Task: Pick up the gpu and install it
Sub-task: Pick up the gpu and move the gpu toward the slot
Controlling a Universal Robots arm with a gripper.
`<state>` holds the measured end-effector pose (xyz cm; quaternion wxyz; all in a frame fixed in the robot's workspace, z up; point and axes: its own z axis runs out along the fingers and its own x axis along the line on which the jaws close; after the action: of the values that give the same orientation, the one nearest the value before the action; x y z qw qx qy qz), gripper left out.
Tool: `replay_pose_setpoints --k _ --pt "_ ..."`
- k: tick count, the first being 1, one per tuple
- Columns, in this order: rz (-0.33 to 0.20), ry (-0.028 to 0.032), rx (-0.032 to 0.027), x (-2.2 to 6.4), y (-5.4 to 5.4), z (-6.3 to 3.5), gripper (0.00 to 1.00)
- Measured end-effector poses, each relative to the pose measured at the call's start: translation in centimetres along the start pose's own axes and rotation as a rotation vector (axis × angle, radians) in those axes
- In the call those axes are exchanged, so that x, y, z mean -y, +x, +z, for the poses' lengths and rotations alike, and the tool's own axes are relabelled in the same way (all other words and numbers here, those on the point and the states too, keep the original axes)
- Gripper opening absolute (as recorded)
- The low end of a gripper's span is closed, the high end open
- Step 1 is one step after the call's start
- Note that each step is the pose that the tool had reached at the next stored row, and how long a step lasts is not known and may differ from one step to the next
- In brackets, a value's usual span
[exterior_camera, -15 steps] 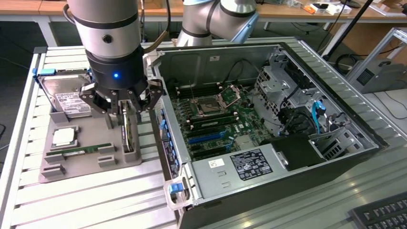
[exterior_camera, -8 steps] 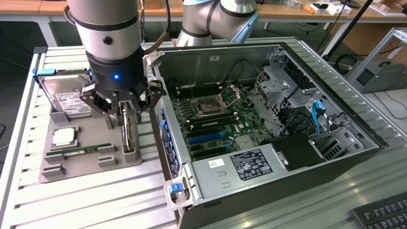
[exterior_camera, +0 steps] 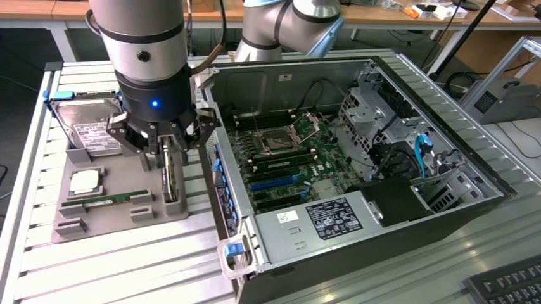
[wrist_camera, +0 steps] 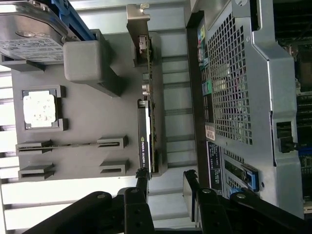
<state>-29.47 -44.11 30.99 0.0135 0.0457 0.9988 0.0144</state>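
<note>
The job looks barely begun to me. The gpu [exterior_camera: 171,176] is not yet lifted. It stands on its thin edge in a slot along the side of the grey holder [exterior_camera: 123,172] that faces the computer case [exterior_camera: 270,85], with its silver bracket at the end away from the jaws in the wrist view. The arm [exterior_camera: 144,50] hangs straight over it and its jaws are spread, one to each side of the card's line. They are close above its upper edge, pinching nothing as far as I can see, though one jaw sits just beside the card's near end. Everything else is left to do: the card has to come out of its slot and go into the case, where the motherboard [exterior_camera: 287,155] lies bare and the blue slots [exterior_camera: 275,183] look unfilled. The holder lies near the bench's [exterior_camera: 127,269] edge on the exterior view's left. It also carries a hard drive [exterior_camera: 89,130], a processor chip [exterior_camera: 85,182] and a memory stick [exterior_camera: 110,200]. The case lies on its side, open, and takes up the middle of the bench, which is made of ribbed pale metal slats. A keyboard [exterior_camera: 507,285] sits at the corner on the exterior view's right. Behind are wooden-topped desks [exterior_camera: 381,16] with clutter, cables and a metal frame [exterior_camera: 507,82] over a dark floor.
</note>
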Motion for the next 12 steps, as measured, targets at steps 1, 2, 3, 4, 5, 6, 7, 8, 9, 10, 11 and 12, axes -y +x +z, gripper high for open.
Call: replay_pose_setpoints --k 1,2,3,4,5,6,7,8,9,10,11,12 --pt "0.0 -0.0001 0.0 0.0 0.0 0.02 0.42" --pt "0.0 0.0 0.0 0.0 0.0 0.05 0.42" --pt "0.0 0.0 0.0 0.0 0.01 0.08 0.42" --pt "0.0 0.0 0.0001 0.0 0.0 0.11 0.42" --pt "0.0 0.0 0.0 0.0 0.01 0.13 0.42" --pt "0.0 0.0 0.0 0.0 0.01 0.15 0.42" --pt "0.0 0.0001 -0.0001 0.0 0.01 0.17 0.42" --pt "0.0 0.0 -0.0001 0.0 0.01 0.21 0.42" --pt "0.0 0.0 0.0 0.01 0.01 0.23 0.42" --pt "0.0 0.0 0.0001 0.01 0.01 0.27 0.42" --pt "0.0 0.0 0.0001 0.01 0.01 0.29 0.42" --pt "0.0 0.0001 0.0 0.01 0.01 0.31 0.42"
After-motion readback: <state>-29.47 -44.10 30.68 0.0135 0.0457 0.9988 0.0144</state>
